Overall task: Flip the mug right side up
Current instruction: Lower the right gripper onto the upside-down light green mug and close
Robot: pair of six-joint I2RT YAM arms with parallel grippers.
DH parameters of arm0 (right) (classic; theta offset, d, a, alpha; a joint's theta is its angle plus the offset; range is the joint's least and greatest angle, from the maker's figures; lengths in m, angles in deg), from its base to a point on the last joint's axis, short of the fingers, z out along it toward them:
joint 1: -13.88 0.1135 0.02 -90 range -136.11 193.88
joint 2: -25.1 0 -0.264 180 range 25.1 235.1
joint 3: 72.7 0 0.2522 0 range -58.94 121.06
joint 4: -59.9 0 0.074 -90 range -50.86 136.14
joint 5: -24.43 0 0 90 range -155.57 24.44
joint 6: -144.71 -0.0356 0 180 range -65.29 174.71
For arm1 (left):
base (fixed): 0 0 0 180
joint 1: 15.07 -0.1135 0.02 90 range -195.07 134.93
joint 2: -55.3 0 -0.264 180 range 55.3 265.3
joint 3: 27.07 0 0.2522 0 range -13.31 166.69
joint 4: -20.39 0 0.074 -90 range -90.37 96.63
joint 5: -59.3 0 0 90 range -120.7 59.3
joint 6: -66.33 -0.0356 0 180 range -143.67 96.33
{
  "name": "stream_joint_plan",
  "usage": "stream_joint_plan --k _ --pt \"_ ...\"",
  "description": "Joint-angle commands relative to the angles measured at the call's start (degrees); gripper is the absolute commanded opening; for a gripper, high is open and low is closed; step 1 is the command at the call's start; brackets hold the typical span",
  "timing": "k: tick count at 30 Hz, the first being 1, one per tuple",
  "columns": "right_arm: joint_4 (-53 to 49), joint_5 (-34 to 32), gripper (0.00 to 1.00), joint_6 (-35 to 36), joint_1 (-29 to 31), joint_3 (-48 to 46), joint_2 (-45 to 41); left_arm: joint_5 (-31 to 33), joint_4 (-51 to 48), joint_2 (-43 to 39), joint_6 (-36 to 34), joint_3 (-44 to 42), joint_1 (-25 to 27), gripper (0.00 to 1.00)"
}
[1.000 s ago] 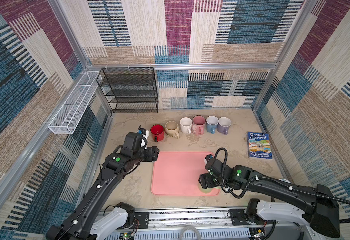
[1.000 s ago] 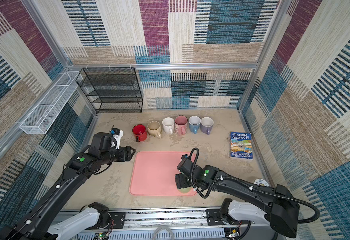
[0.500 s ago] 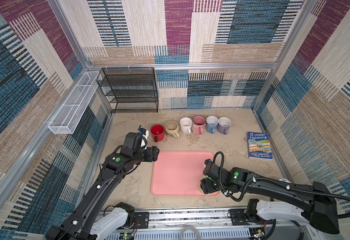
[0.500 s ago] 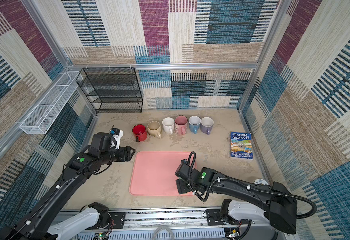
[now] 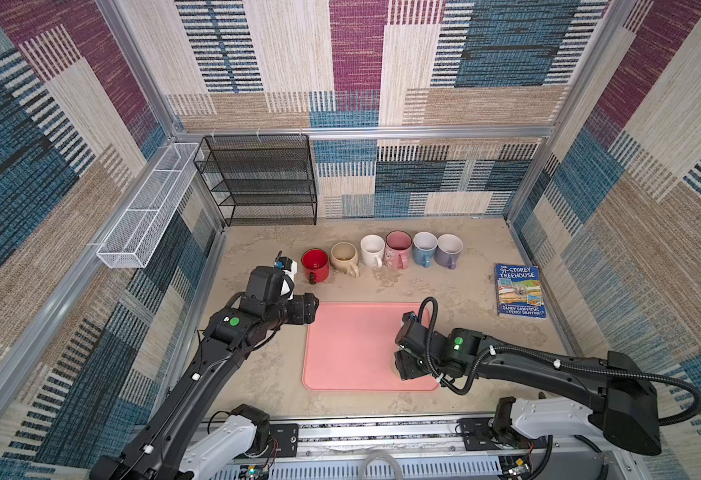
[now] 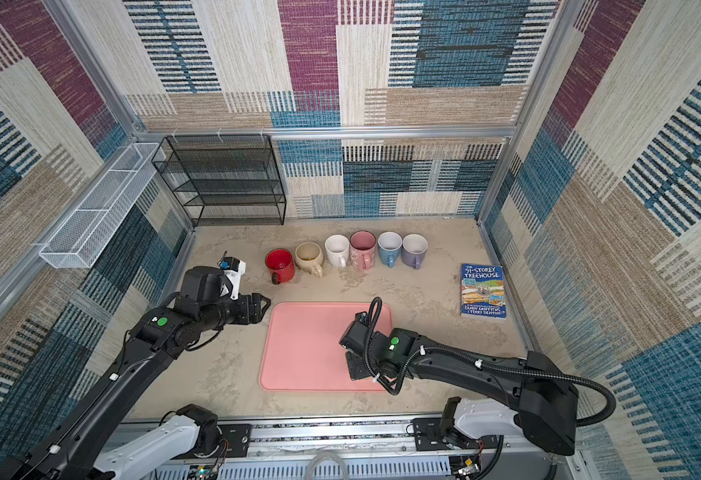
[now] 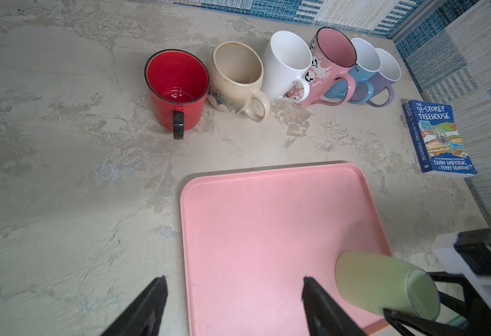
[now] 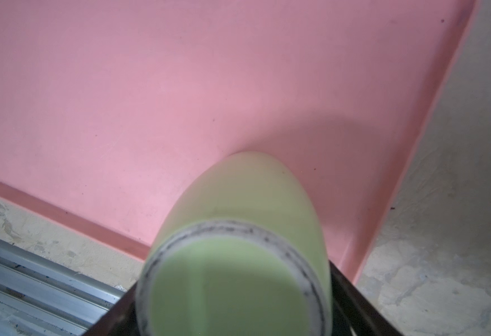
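We see a mottled beige surface point(image 5: 457, 286) walled in by patterned fabric panels. At its far left stands a black wire shelf rack point(image 5: 261, 183), and a white wire basket point(image 5: 145, 208) hangs on the left wall. A pink tray point(image 5: 349, 345) lies in the near middle. To the right of the tray, apart from it, a blue paperback, "The 91-Storey Treehouse" point(image 5: 519, 291), lies flat. Beyond the tray we count six mugs standing mouth up in a row, from left to right: a red mug point(image 5: 314, 264), a cream mug point(image 5: 344, 257), a white mug point(image 5: 371, 249), a pink mug point(image 5: 398, 249), a blue mug point(image 5: 423, 248) and a lilac mug point(image 5: 448, 249). The pale green mug point(image 7: 378, 279) is held upside down over the tray's near right corner, with its base toward the right wrist. We cannot tell whether its mouth end touches the tray. The right fingers point(image 8: 349, 296) grasp the mug, one on each side of its body near the base. The left fingers point(image 7: 151, 302) are spread apart with nothing between them, above the tray's far left corner.
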Motion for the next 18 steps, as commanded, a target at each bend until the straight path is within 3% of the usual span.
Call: stream_joint_plan --k 1,10,18 --pt "2.89 -1.14 0.74 1.31 -0.02 1.77 2.02 -1.14 0.72 -0.04 -1.19 -0.13 0.04 0.78" --pt "6.34 -0.18 0.84 5.08 -1.76 6.29 7.53 -1.29 0.72 -0.35 -1.28 -0.43 0.01 0.78" --pt "1.3 1.65 0.88 9.97 -2.0 8.18 6.58 -1.64 0.72 -0.32 -1.33 -0.38 0.06 0.78"
